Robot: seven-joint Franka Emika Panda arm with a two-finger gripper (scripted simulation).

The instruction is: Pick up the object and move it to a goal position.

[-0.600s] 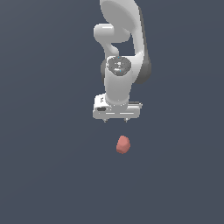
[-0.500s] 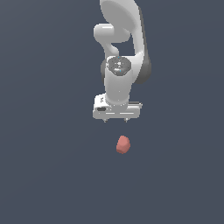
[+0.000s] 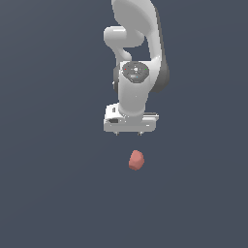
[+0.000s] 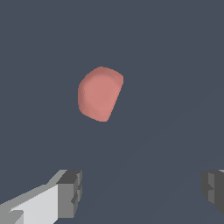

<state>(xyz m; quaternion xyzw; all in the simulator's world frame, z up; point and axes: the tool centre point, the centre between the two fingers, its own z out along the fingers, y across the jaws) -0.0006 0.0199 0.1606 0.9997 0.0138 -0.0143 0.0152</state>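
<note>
The exterior view shows the white arm (image 3: 138,58) pointing down over a plain dark grey desk (image 3: 48,193), with the gripper (image 3: 128,132) behind the object (image 3: 136,160) and not touching it. The object is a small salmon-red lump with soft facets. It lies alone on the desk, a little toward the exterior view's right of the gripper's middle line.

In the wrist view the two fingers (image 4: 70,194) stand far apart, so the gripper is open and holds nothing. The object (image 4: 99,93) is not between the fingers; it sits apart from them, nearer to the one finger than to the other.

The step in hand seems to be the approach before the grasp; nothing is lifted yet. The next move probably calls for a move forward and a small sideways correction, so that the object comes to the middle between the fingers, then a straight descent and the closing. The lump is much narrower than the opening, so there is good margin, but its rounded faces may let it slip if the fingers meet it off-centre.

No edge of the desk is visible in either view, and no other thing stands near. No goal marker can be seen, so its place cannot be told.
</note>
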